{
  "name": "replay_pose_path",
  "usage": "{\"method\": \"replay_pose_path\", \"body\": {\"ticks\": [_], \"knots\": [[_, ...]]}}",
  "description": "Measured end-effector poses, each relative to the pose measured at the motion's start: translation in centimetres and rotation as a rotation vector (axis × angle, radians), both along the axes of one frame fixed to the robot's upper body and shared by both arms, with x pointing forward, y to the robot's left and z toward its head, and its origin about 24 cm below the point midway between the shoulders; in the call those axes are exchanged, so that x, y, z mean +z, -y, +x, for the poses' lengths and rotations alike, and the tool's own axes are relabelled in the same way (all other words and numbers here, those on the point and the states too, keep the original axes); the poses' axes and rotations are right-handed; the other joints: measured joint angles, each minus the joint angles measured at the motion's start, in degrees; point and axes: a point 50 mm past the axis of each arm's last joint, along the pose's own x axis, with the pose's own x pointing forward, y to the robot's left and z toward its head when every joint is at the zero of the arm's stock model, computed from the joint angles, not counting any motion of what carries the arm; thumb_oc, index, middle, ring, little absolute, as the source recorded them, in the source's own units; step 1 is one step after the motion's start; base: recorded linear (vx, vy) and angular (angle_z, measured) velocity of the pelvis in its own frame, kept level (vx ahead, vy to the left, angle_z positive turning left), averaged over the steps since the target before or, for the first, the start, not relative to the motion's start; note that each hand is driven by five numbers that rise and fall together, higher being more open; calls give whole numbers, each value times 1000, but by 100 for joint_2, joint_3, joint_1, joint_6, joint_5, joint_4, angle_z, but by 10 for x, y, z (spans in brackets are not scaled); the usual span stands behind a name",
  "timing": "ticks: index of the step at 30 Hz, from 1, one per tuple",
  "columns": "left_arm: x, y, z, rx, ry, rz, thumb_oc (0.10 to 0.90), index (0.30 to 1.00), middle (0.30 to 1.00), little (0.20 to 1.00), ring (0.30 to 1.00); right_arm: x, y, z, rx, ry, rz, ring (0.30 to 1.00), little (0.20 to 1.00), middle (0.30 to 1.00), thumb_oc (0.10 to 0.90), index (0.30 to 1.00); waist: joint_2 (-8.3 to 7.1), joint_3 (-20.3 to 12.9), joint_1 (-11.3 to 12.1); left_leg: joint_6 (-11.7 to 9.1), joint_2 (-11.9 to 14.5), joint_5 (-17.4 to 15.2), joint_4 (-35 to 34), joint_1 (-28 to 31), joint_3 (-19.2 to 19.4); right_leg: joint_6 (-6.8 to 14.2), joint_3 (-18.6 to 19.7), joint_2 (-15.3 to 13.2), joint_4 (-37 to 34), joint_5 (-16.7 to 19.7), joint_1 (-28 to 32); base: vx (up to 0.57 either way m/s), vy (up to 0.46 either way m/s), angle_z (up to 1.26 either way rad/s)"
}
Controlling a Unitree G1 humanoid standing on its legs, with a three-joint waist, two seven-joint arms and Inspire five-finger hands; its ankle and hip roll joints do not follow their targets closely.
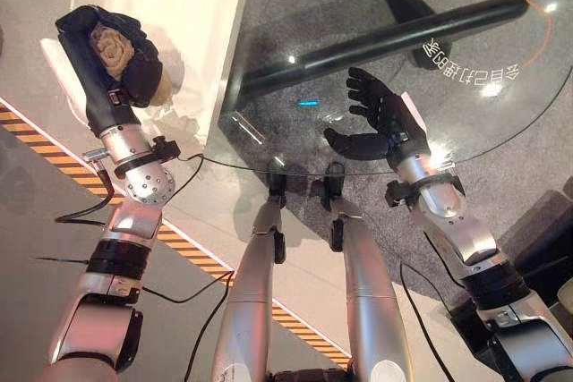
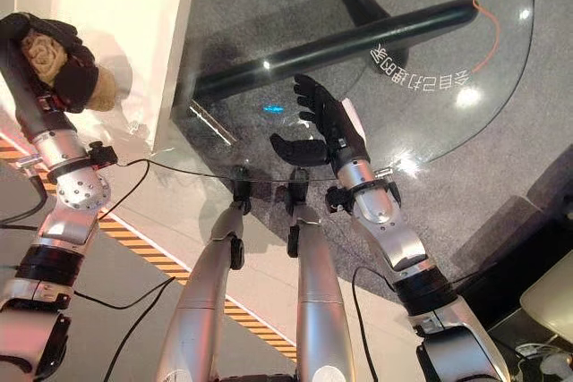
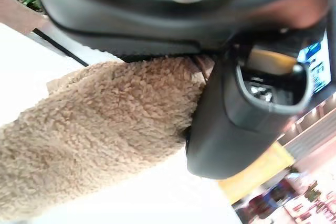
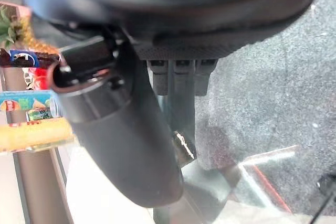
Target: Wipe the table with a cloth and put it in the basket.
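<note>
Grey carpet runs under a round glass table [image 1: 501,105], and you can see its dark crossed legs [image 1: 385,38] right through the top. Nearest to the camera, the right hand [image 1: 380,118] hangs over the near edge of the glass, fingers loose and spread with the thumb out to the side, holding nothing. Off to the left side, the left hand [image 1: 112,55] is lifted and curled tight around the cloth [image 1: 112,49], a fluffy tan thing rolled up in its grip; the wrist view shows the fuzzy pile [image 3: 100,129] squeezed against the thumb. Behind that hand stands a white box-like unit [image 1: 170,6] beside the table, and yellow-black striped tape [image 1: 188,252] crosses the floor.
</note>
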Motion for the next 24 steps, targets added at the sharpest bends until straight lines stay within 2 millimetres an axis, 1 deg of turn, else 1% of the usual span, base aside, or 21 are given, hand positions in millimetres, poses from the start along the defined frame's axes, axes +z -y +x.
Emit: {"method": "replay_pose_path", "body": {"ticks": [2,4,8,11,13,16,20,24], "knots": [[0,2,4,-1,-15,13,100,300,300,200,300,2,0,1,3,5,-15,900,900,900,800,900,0,0,-14,0,4,0,0,-10,0,-1,-1,3,-2,1,-9,-3,46,-1],[4,4,7,3,-26,65,100,300,300,200,300,4,-1,1,7,6,-12,900,900,900,800,900,0,0,-12,0,10,0,2,-13,0,-1,-1,9,-2,1,-14,-2,41,-1],[19,6,12,7,-37,172,100,300,300,200,300,11,-3,4,18,20,2,900,900,900,800,900,1,-2,-34,-1,15,0,22,-113,3,-6,1,15,1,19,-113,-4,38,-1],[32,10,20,51,-59,258,100,300,300,200,300,19,-4,9,20,36,1,900,900,900,800,900,3,-3,-76,-1,19,0,79,-266,8,3,1,18,1,48,-232,0,37,-1],[39,11,23,71,-77,271,100,300,300,200,300,24,-6,11,28,45,0,900,900,900,800,900,3,-3,-146,-1,14,0,80,-308,12,11,7,13,-1,54,-273,0,0,0],[46,10,28,78,-100,277,100,300,300,200,300,27,-7,11,33,55,3,900,900,900,800,900,4,-4,-184,0,17,0,90,-378,27,11,16,16,-2,65,-350,3,10,-2],[48,12,33,90,-129,297,100,300,300,200,300,29,-10,12,40,61,-5,900,900,900,800,900,4,-4,-211,0,30,0,89,-394,30,9,16,28,-3,66,-370,0,0,0],[48,10,34,104,-143,292,100,300,300,200,300,30,-11,12,45,63,-12,900,900,900,800,900,5,-5,-254,-1,30,0,89,-418,30,9,16,28,-2,66,-393,0,0,0]]}}
